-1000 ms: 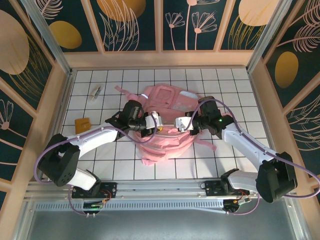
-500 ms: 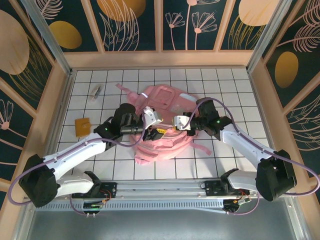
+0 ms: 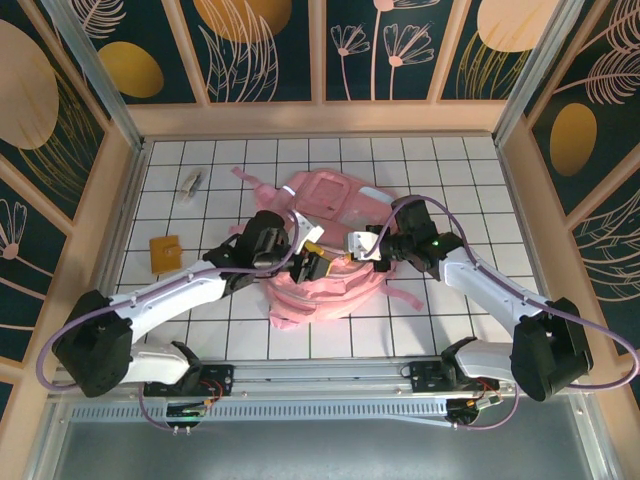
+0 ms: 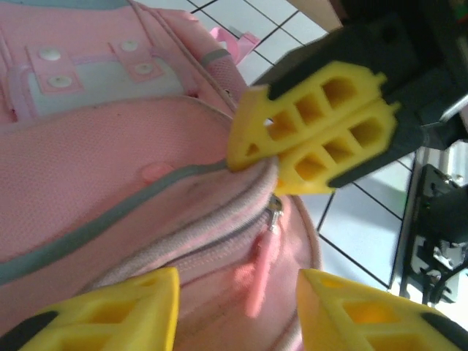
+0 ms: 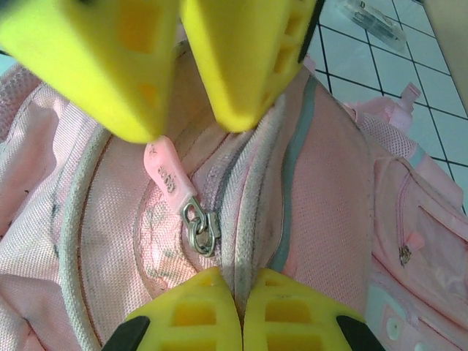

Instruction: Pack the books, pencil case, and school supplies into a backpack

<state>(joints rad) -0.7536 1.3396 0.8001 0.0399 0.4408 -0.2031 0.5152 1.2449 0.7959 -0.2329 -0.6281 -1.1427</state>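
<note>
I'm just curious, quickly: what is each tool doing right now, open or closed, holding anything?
Left tool: open, straddling the zipper pull, not gripping it.
Right tool: closed, pinching the fabric of the backpack.

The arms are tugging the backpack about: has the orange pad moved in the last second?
No. The orange pad sits across the same grid lines of the table as a second ago.
</note>
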